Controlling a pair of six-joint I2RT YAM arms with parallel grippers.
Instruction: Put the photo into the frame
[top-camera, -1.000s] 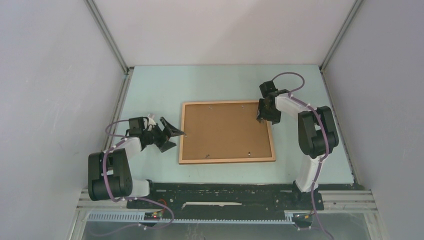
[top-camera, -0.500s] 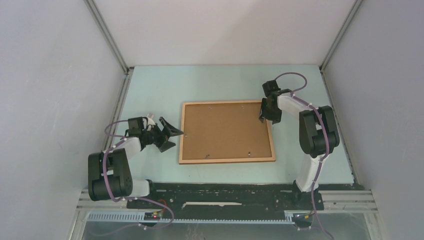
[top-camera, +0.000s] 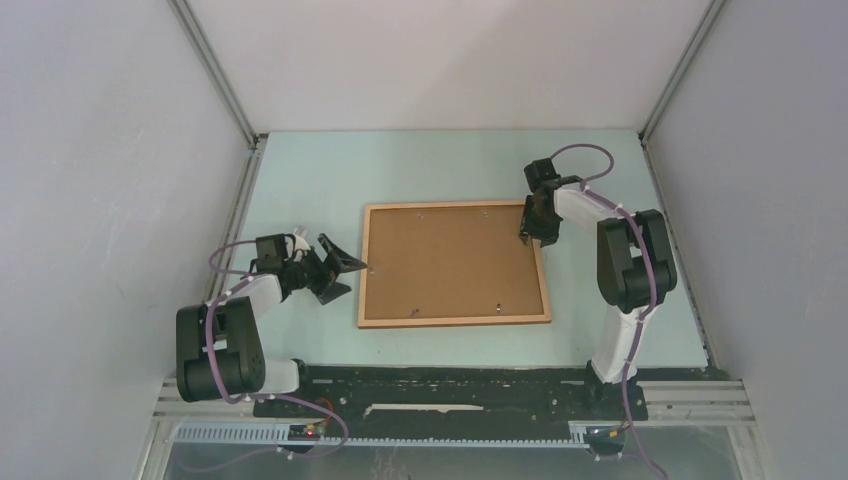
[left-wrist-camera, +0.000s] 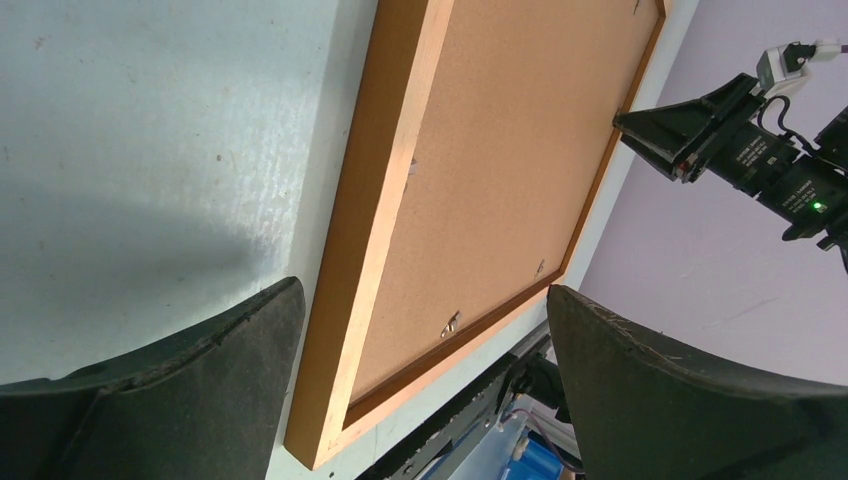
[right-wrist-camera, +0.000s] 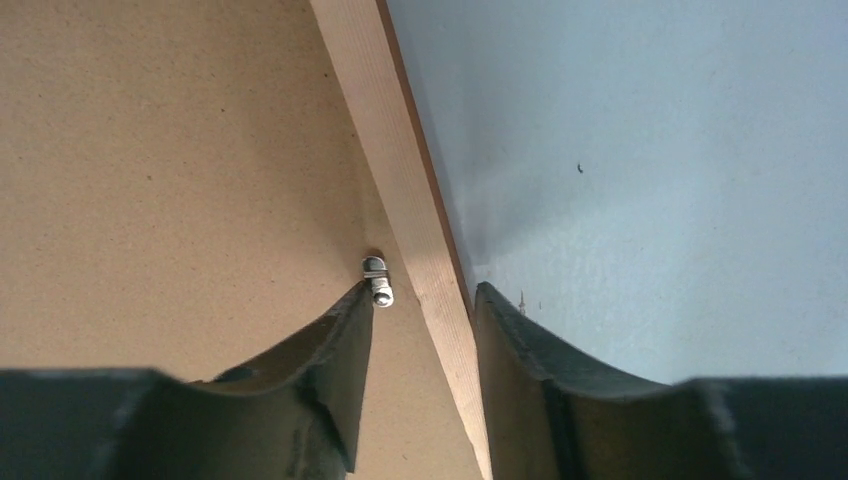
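Observation:
The light wooden frame (top-camera: 455, 320) lies face down mid-table with the brown backing board (top-camera: 450, 260) set inside it. The photo is hidden. My left gripper (top-camera: 352, 275) is open and empty at the frame's left rail (left-wrist-camera: 375, 200), with that rail between its spread jaws (left-wrist-camera: 422, 290). My right gripper (top-camera: 528, 236) is at the frame's far right corner, jaws narrowly open astride the right rail (right-wrist-camera: 400, 190). Its inner finger rests on the board against a small metal clip (right-wrist-camera: 377, 278); its outer finger is beside the rail's outer edge (right-wrist-camera: 425, 292).
The pale green table (top-camera: 310, 170) is walled by grey panels on three sides. A black rail (top-camera: 450, 385) with both arm bases runs along the near edge. More small clips sit on the board near its near edge (top-camera: 497, 303).
My right gripper has shifted slightly toward the far right corner of the frame. The left arm and the frame have not moved.

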